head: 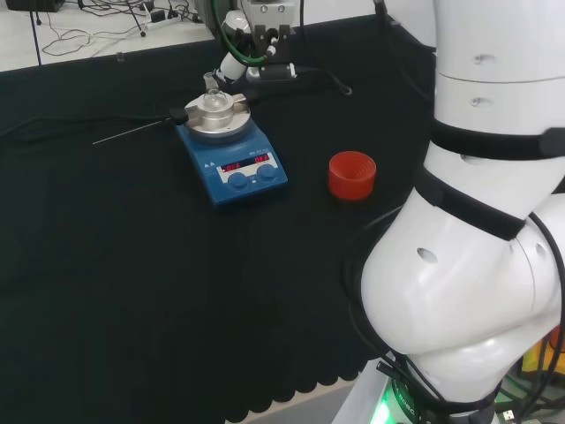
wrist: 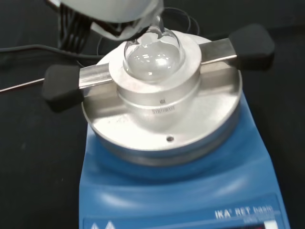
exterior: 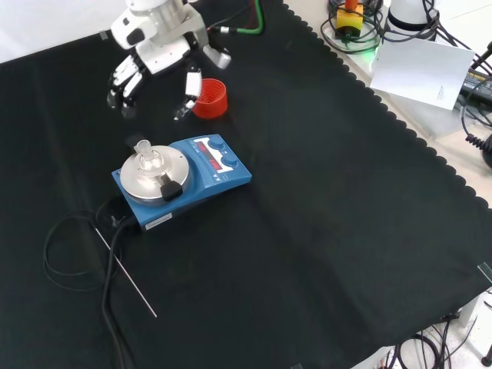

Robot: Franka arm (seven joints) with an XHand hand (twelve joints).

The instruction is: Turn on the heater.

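The blue heater (head: 235, 163) (exterior: 207, 173) (wrist: 181, 191) stands on the black cloth, with red lit displays and two blue knobs (head: 251, 177) on its front panel. A round metal plate (exterior: 151, 175) on top carries a block with black handles. A small clear round flask (wrist: 153, 52) (head: 213, 92) sits in the block. In the front view the hand (exterior: 154, 48) hovers above and beyond the heater, apart from it. Its fingers (exterior: 123, 84) hang down relaxed and hold nothing. A blurred white part of the hand (wrist: 112, 14) shows in the wrist view.
A red ribbed ring (head: 352, 175) (exterior: 211, 98) stands beside the heater, close to the hand in the front view. A thin metal rod (exterior: 126, 274) (head: 132, 133) and black cables (exterior: 69, 254) lie by the heater. A white sheet (exterior: 419, 69) lies past the cloth's scalloped edge.
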